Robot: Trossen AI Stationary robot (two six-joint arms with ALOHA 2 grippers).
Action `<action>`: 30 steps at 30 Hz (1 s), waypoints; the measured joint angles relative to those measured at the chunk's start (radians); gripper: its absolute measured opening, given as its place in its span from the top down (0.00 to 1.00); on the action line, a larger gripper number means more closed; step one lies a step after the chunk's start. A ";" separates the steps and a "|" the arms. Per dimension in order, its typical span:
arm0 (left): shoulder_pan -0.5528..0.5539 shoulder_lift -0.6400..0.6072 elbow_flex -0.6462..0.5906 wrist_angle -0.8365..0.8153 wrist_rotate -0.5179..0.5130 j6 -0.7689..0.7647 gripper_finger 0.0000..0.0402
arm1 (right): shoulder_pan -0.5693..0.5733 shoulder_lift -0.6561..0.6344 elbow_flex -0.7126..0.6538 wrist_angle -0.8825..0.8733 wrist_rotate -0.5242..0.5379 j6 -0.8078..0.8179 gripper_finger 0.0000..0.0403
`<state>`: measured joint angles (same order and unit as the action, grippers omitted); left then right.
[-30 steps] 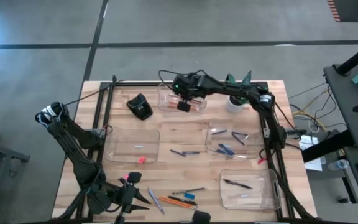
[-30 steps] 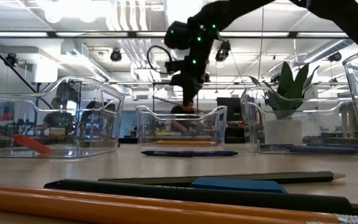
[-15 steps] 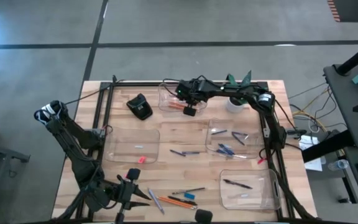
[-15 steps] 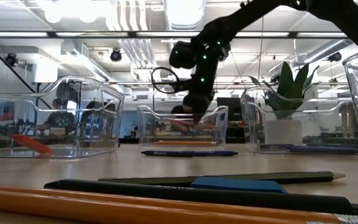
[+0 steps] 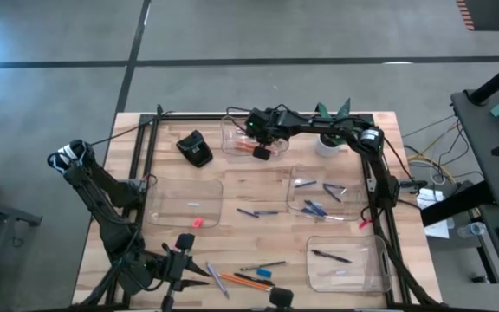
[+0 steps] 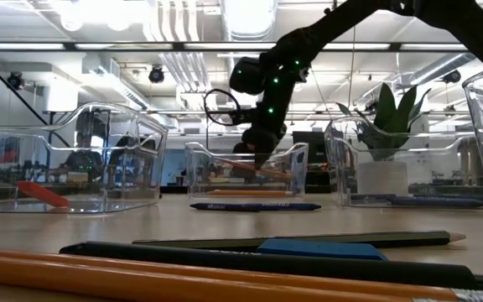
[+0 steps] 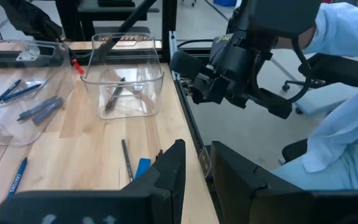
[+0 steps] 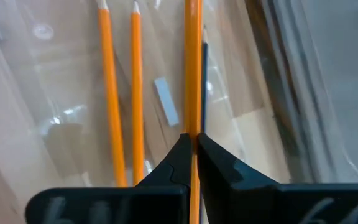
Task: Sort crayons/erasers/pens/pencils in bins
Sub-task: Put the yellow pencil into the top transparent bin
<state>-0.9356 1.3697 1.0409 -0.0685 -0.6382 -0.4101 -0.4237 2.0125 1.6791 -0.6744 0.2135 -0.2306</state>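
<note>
Your right pincer (image 8: 193,146) pinches a pencil (image 8: 192,68) lengthwise over the far bin (image 5: 232,143), parallel to the two orange pencils inside.

Even overhead light falls on the pale wooden table (image 5: 232,186) in the high view, leaving only faint shadows, while the concrete floor (image 5: 76,52) beyond carries a soft bluish sheen at its left edge. At table level, bright ceiling lights (image 6: 250,13) bloom white behind the clear bins (image 6: 243,168), the arm reads as a dark silhouette against them, and the nearest orange pencils (image 6: 183,281) blur in the foreground. The right wrist view is soft and hazy through clear plastic, with pale glare streaks beside a held pencil (image 8: 193,74), and the left wrist view is bright and fairly crisp.
</note>
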 joint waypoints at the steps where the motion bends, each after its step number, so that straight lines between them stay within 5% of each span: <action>1: 0.000 0.000 0.000 0.000 0.000 0.000 0.85 | -0.003 0.000 0.000 0.005 -0.017 0.005 0.97; 30: 0.000 0.000 0.000 0.000 0.001 -0.001 0.85 | -0.006 0.050 0.000 0.003 -0.039 0.057 0.97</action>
<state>-0.9356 1.3701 1.0405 -0.0685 -0.6376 -0.4107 -0.4301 2.0628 1.6794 -0.6712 0.1744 -0.1740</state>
